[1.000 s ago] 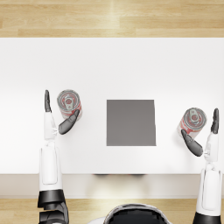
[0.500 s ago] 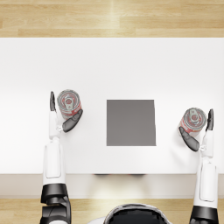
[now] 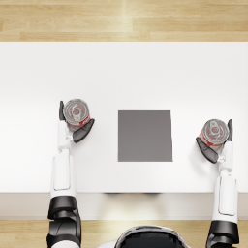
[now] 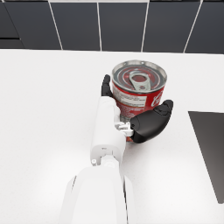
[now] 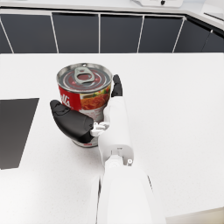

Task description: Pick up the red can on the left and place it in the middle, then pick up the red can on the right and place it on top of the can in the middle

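The left red can [image 3: 76,112] [image 4: 139,85] stands upright on the white table [image 3: 126,72], left of a dark grey square mat [image 3: 145,135]. My left hand [image 3: 70,130] [image 4: 131,122] cups it: straight fingers along its outer side, thumb spread against its near side, can resting on the table. The right red can [image 3: 214,131] [image 5: 85,85] stands upright to the right of the mat. My right hand [image 3: 215,147] [image 5: 94,122] brackets it the same way, fingers straight on the outer side, thumb on the near inner side.
The mat [image 4: 210,148] [image 5: 15,131] lies flat midway between the two cans with nothing on it. A row of dark cabinets stands behind the table. The table's front edge [image 3: 126,193] runs under my forearms.
Both hands have slid inward and forward until they hug their cans. Neither can has moved.
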{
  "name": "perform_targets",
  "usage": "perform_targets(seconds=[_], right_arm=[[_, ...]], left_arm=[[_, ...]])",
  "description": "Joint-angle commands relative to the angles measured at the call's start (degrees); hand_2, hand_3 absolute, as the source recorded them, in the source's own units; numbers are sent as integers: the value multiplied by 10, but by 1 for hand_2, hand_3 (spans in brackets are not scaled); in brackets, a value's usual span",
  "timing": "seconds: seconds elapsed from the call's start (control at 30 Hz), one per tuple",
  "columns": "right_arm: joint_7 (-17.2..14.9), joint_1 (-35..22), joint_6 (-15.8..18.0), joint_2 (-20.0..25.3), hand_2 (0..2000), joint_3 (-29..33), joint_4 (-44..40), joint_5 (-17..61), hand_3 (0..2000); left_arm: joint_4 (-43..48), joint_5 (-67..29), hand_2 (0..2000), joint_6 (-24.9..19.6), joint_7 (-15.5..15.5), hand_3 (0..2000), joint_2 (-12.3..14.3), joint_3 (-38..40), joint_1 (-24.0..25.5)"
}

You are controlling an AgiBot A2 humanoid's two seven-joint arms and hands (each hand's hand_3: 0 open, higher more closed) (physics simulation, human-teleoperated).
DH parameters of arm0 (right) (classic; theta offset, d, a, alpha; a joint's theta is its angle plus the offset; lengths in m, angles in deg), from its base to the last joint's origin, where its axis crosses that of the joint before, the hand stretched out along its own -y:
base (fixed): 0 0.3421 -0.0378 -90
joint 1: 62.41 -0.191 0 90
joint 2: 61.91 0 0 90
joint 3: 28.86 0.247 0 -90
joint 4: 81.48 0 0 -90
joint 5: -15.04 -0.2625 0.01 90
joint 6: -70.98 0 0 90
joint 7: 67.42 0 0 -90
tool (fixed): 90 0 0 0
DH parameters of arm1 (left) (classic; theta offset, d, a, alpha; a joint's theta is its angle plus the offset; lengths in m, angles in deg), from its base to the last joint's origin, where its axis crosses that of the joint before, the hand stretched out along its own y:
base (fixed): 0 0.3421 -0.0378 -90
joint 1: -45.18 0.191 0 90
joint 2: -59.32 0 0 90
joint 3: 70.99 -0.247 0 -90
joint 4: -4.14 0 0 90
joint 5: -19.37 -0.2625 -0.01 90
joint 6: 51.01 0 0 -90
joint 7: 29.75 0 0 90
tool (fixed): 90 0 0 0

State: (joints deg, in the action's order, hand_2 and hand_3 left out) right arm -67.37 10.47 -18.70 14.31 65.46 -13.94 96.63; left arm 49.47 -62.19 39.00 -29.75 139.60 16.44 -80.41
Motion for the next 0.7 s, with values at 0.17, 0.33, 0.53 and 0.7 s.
perform_targets(seconds=[0.17, 0.33, 0.53, 0.7], right_arm=[[1, -21, 27, 4, 2000, -1, -12, 0, 653], [3, -20, 24, 9, 2000, 10, 32, 0, 1520], [4, -3, 21, 14, 2000, -19, 160, 0, 1520], [4, -16, 33, 19, 2000, -40, 205, 0, 1520]], left_arm=[[-34, 0, 2000, -3, 0, 653, 5, 8, -29], [51, 0, 2000, -12, 3, 1520, 5, 21, -2], [267, 0, 2000, -17, 3, 1520, -5, -77, 77], [276, 0, 2000, -25, 3, 1520, 1, -141, 83]])
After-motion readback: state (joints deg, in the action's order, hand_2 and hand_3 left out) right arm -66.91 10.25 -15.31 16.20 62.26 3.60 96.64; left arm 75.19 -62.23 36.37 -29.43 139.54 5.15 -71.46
